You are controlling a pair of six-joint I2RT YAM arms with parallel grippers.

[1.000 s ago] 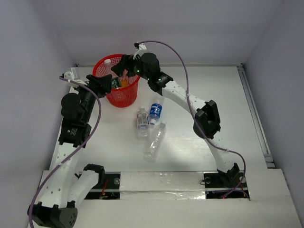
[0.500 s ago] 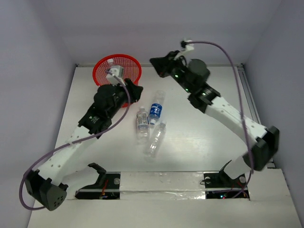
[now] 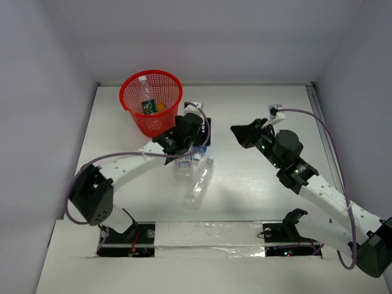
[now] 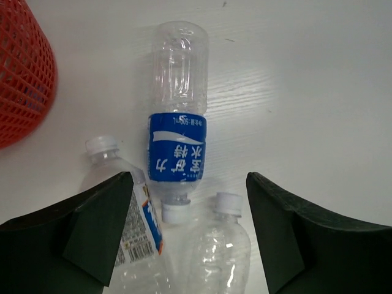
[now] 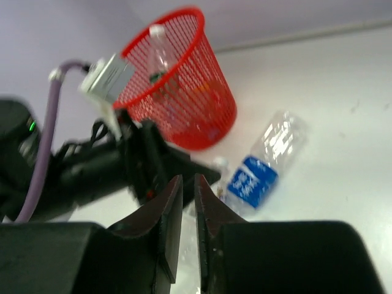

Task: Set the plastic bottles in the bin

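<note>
Three plastic bottles lie together on the table. The blue-labelled one (image 4: pixel 177 131) points its cap at me, a white-and-blue-labelled one (image 4: pixel 131 245) lies to its left, and an unlabelled clear one (image 4: pixel 217 251) (image 3: pixel 199 182) to its right. My left gripper (image 4: pixel 188 184) (image 3: pixel 195 147) hovers open just above them, holding nothing. The red mesh bin (image 3: pixel 151 101) (image 5: pixel 184 92) stands at the back left with a green-labelled bottle (image 3: pixel 147 101) upright inside. My right gripper (image 5: pixel 188 180) (image 3: pixel 237 133) is shut and empty, in the air to the right of the bottles.
The left arm (image 5: pixel 92 171) and its purple cable (image 3: pixel 122 158) stretch across the table's left half, close to the bin's base. White walls enclose the table on three sides. A rail (image 3: pixel 327 147) runs along the right edge.
My left arm swung from the bin down over the lying bottles and its jaws opened. My right arm pulled back from the bin to the right, its jaws closing.
</note>
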